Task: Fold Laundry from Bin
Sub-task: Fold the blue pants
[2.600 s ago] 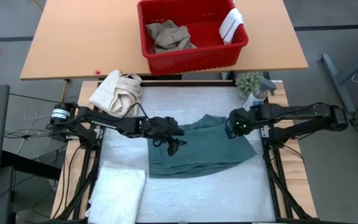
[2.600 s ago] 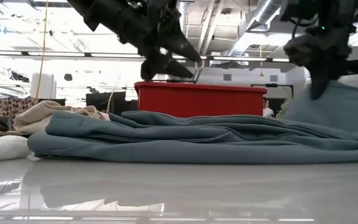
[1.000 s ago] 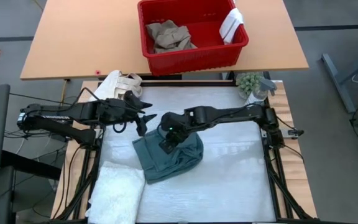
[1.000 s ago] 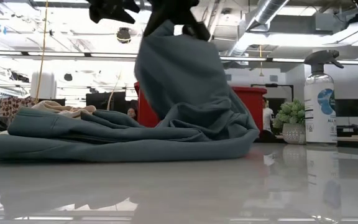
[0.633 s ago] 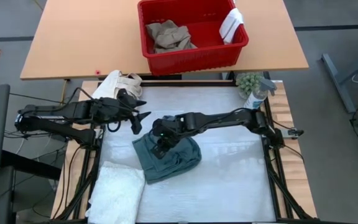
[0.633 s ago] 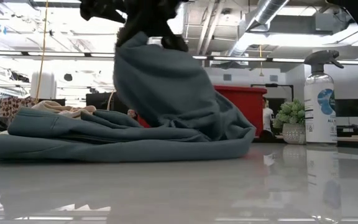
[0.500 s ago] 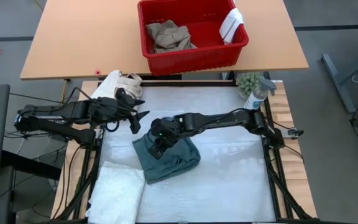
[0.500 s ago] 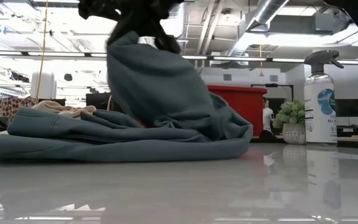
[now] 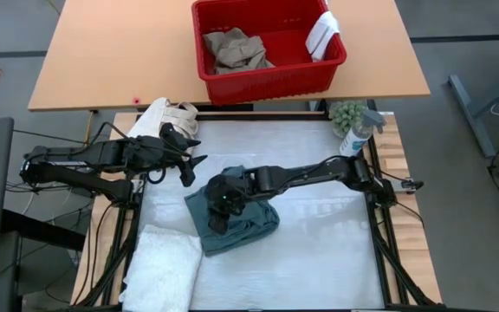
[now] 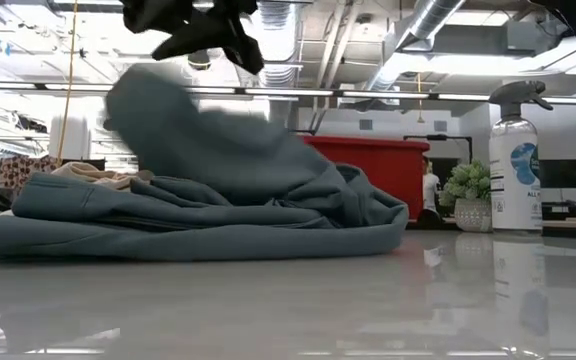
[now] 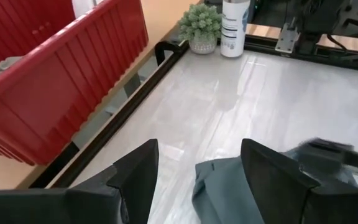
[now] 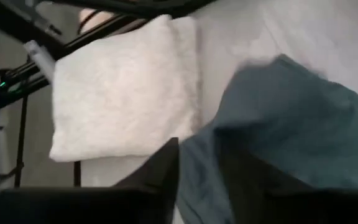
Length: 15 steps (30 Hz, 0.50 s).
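Teal-green garment (image 9: pixel 236 218) lies bunched in a compact heap on the white table (image 9: pixel 319 251), toward its left half; in the low view one flap of it (image 10: pixel 198 135) stands raised above the pile. The right end effector (image 9: pixel 222 198) hovers directly over the heap, its arm reaching across from the table's right edge; in the right wrist view its fingers (image 12: pixel 160 180) stand parted with nothing between them, released. The left end effector (image 9: pixel 189 158) waits near the table's far left corner, above the surface and clear of the garment, its fingers (image 11: pixel 135 177) spread apart and holding nothing.

A white textured towel (image 9: pixel 165 264) lies folded at the table's near left corner, just beside the garment. A cream canvas bundle (image 9: pixel 165 126) sits at the far left corner.

Beyond the far edge, on a separate tan wooden table (image 9: pixel 102 52), stands the red bin (image 9: pixel 271 82). Inside it, crumpled khaki trousers (image 9: pixel 234 49) lie at its left side and a small white cloth (image 9: pixel 322 33) drapes over its right wall.

At the white table's far right corner stand a small potted plant (image 9: pixel 346 114) and a spray bottle (image 9: pixel 359 132), just beside each other. The white surface is glossy and mirrors the garment in the low view, and behind it the room shows ceiling ducts (image 10: pixel 418 30) and strip lighting
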Each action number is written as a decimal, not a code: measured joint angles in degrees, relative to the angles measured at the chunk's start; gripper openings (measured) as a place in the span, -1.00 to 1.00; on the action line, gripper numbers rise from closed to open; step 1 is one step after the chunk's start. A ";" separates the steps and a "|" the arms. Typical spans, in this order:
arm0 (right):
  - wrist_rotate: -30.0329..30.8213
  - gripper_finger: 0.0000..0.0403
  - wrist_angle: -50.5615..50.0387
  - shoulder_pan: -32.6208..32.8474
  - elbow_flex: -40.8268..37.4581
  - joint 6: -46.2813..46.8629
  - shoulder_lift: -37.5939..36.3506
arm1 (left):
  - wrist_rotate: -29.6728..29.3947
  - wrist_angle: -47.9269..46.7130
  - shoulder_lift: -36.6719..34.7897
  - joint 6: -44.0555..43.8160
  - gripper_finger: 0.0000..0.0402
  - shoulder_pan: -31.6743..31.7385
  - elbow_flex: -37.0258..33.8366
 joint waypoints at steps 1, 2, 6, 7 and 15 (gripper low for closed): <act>0.00 -0.19 0.40 0.24 0.00 -0.70 0.00 | 0.00 0.00 0.00 -0.01 0.09 0.00 0.00; -0.02 -0.12 0.43 0.47 0.00 -1.45 0.00 | 0.00 0.00 0.00 -0.01 0.09 0.00 0.00; 0.00 0.11 1.21 0.31 0.00 -5.00 0.00 | 0.04 -1.06 0.00 -0.08 0.09 0.00 0.00; 0.01 0.13 0.99 0.16 0.00 -5.35 0.00 | 0.15 -2.06 0.00 -0.51 0.09 0.00 0.00; 6.70 0.15 -16.18 -1.99 0.00 -13.82 -0.34 | 11.35 -3.91 -2.91 -7.67 0.09 -0.04 -6.02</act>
